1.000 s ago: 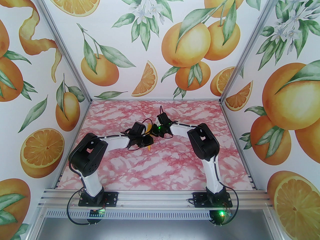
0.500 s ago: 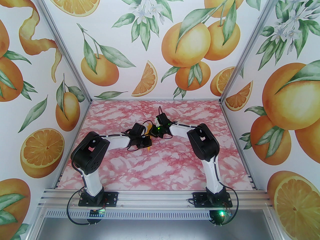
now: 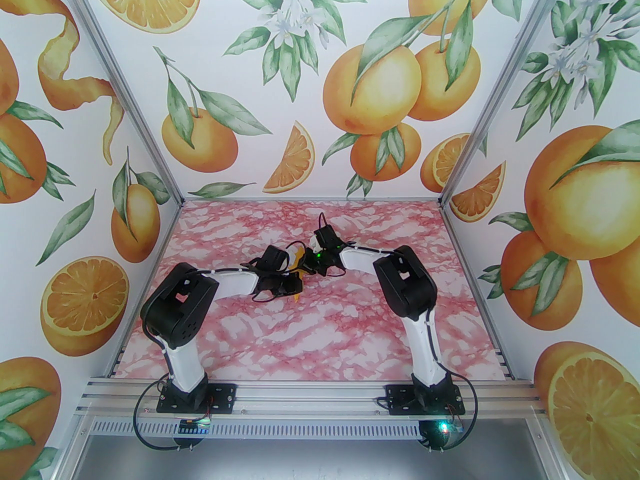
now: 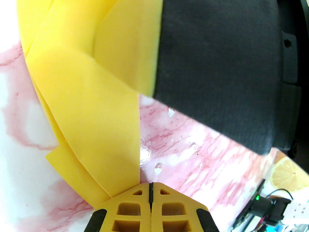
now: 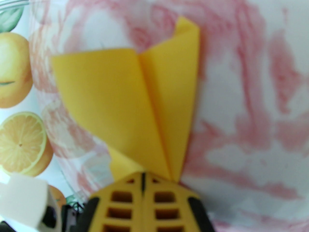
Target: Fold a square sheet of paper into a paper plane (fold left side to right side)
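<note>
The paper plane [image 5: 135, 100] is gripped near the middle of the worktop [image 3: 320, 338], toward its far edge, by the left end effector [image 4: 150, 192] and the right end effector [image 5: 143, 177], each clenched on it. The layers should be held aligned and the crease pressed evenly, without tugging.

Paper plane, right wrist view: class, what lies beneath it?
Pink marbled tabletop shows around the paper plane; the patch directly beneath is covered by the paper.

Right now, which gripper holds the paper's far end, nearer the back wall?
The right gripper; the left gripper pinches the folded paper at its near end.
</note>
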